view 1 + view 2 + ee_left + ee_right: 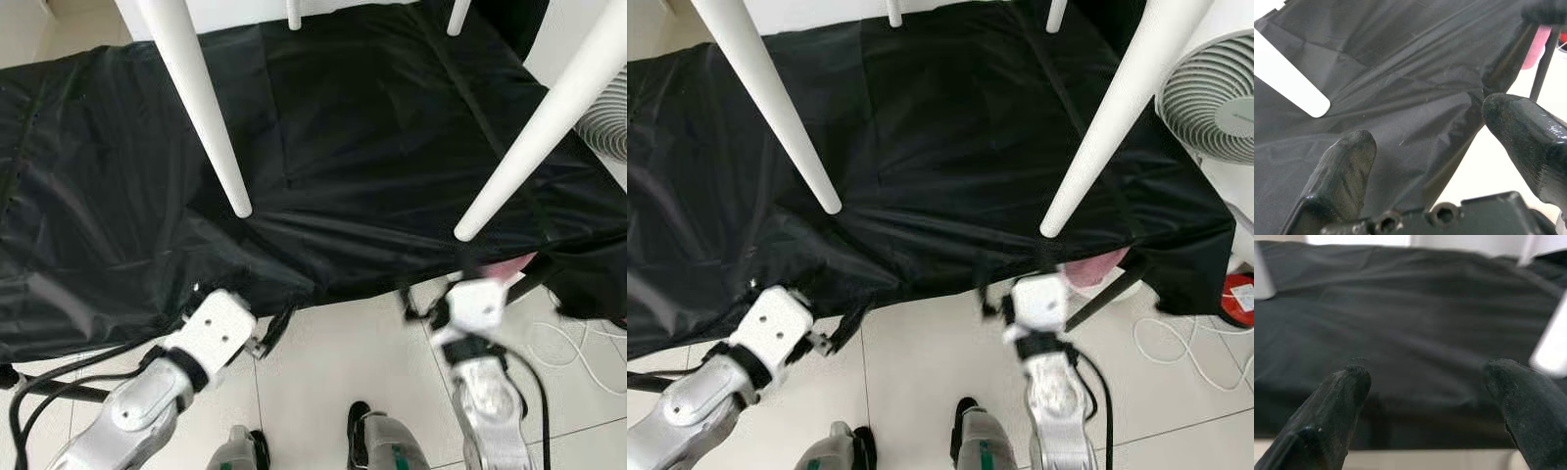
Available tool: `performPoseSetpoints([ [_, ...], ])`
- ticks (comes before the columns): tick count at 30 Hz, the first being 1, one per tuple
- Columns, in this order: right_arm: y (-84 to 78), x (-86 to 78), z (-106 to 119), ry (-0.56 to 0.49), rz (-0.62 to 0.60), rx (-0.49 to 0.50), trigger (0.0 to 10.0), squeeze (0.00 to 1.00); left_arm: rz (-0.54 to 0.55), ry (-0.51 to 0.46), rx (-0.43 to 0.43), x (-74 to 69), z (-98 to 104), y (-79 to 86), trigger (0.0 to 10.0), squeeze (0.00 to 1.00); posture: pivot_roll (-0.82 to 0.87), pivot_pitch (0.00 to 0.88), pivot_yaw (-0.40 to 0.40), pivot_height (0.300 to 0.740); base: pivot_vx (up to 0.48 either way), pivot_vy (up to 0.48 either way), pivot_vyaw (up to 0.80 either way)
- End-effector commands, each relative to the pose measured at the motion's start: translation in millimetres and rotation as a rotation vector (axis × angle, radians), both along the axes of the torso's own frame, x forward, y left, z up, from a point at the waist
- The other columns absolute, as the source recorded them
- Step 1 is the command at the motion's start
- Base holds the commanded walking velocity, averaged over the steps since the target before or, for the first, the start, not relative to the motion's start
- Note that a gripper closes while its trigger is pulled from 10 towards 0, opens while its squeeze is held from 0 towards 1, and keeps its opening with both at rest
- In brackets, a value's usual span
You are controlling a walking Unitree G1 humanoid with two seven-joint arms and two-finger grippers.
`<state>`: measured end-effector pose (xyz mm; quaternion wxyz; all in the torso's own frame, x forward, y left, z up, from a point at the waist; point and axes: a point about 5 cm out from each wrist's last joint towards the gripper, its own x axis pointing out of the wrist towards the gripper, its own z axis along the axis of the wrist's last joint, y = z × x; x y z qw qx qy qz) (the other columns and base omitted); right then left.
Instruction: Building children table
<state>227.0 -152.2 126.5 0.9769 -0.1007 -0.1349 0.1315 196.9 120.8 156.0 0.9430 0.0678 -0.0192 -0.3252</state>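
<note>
A white children's table stands upright on a surface draped in black cloth (372,147). Its two near legs, the left leg (201,108) and the right leg (534,132), rise toward me, and two far legs (293,14) show at the top. My left gripper (1430,127) is open at the cloth's near edge, below the left leg's tip (1303,95), holding nothing. Just under the right leg's tip, my right gripper (1425,377) is open too, facing the cloth with nothing between its fingers.
A white fan (1215,98) stands at the right. Under the cloth's right corner are a pink object (1095,266) and a black frame bar (1102,294). A white cable (1176,343) and a red item (1239,294) lie on the tiled floor (343,352).
</note>
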Motion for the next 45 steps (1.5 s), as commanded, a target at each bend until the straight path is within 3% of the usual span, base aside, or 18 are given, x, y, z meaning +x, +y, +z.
performPoseSetpoints([
  [1, 4.8, -1.3, -6, 0.022, 0.074, -0.010, 10.0, 0.00, -0.039, 0.033, -0.004, -3.8, -7, 2.5, 10.0, 0.00, -0.02, 0.183, 0.074, 0.740, 0.000, 0.000, 0.00],
  [4, 5.6, -1.3, -13, 0.057, 0.160, -0.045, 10.0, 0.00, -0.054, 0.038, 0.014, -6.5, -15, 5.1, 10.0, 0.00, -0.02, 0.173, 0.066, 0.740, 0.000, 0.000, 0.00],
  [10, 3.8, -1.8, -32, 0.122, 0.350, -0.164, 10.0, 0.00, -0.122, 0.008, 0.138, -17.5, -43, 15.9, 10.0, 0.00, -0.02, 0.154, 0.047, 0.740, 0.000, 0.000, 0.00],
  [15, 3.1, -3.4, -37, 0.141, 0.388, -0.189, 10.0, 0.00, -0.129, 0.023, 0.157, -19.2, -50, 19.3, 10.0, 0.00, -0.02, 0.154, 0.047, 0.740, 0.000, 0.000, 0.00],
  [19, -3.3, -7.9, -64, 0.260, 0.491, -0.247, 10.0, 0.00, -0.142, 0.103, 0.210, -26.3, -81, 30.1, 10.0, 0.00, -0.02, 0.142, 0.036, 0.740, 0.000, 0.000, 0.00],
  [22, -6.3, -8.2, -71, 0.294, 0.501, -0.259, 10.0, 0.00, -0.136, 0.121, 0.227, -28.2, -90, 33.4, 10.0, 0.00, -0.02, 0.138, 0.032, 0.740, 0.000, 0.000, 0.00],
  [24, -12.2, -6.6, -86, 0.357, 0.493, -0.275, 10.0, 0.00, -0.104, 0.195, 0.238, -30.4, -110, 41.2, 10.0, 0.00, -0.02, 0.127, 0.027, 0.740, 0.000, 0.000, 0.00],
  [27, -15.0, -5.5, -93, 0.390, 0.483, -0.268, 10.0, 0.00, -0.083, 0.227, 0.241, -30.8, -121, 45.3, 10.0, 0.00, -0.02, 0.121, 0.024, 0.740, 0.000, 0.000, 0.00],
  [28, -22.3, -2.4, -111, 0.490, 0.411, -0.229, 10.0, 0.00, -0.005, 0.346, 0.223, -30.4, -147, 55.4, 10.0, 0.00, -0.02, 0.110, 0.021, 0.740, 0.000, 0.000, 0.00],
  [30, -22.3, -2.4, -111, 0.490, 0.411, -0.229, 10.0, 0.00, -0.005, 0.346, 0.223, -30.4, -147, 55.4, 10.0, 0.00, -0.02, 0.110, 0.021, 0.740, 0.000, 0.000, 0.00],
  [32, -29.9, -2.3, -133, 0.615, 0.304, -0.185, 10.0, 0.00, 0.080, 0.467, 0.216, -30.6, -175, 61.7, 10.0, 0.00, -0.02, 0.102, 0.021, 0.740, 0.000, 0.000, 0.00],
  [36, -29.9, -2.3, -133, 0.615, 0.304, -0.185, 10.0, 0.00, 0.080, 0.467, 0.216, -30.6, -175, 61.7, 10.0, 0.00, -0.02, 0.102, 0.021, 0.740, 0.000, 0.000, 0.00],
  [40, -33.8, -4.5, -148, 0.708, 0.219, -0.159, 10.0, 0.00, 0.157, 0.556, 0.204, -29.5, -196, 61.1, 10.0, 0.00, -0.02, 0.099, 0.020, 0.740, 0.000, 0.000, 0.00],
  [43, -33.8, -4.5, -148, 0.708, 0.219, -0.159, 10.0, 0.00, 0.157, 0.556, 0.204, -29.5, -196, 61.1, 10.0, 0.00, -0.02, 0.099, 0.020, 0.740, 0.000, 0.000, 0.00],
  [45, -37.3, -9.8, -165, 0.818, 0.123, -0.143, 10.0, 0.00, 0.253, 0.660, 0.189, -27.5, -214, 62.3, 10.0, 0.00, -0.03, 0.085, 0.024, 0.740, 0.000, 0.000, 0.00],
])
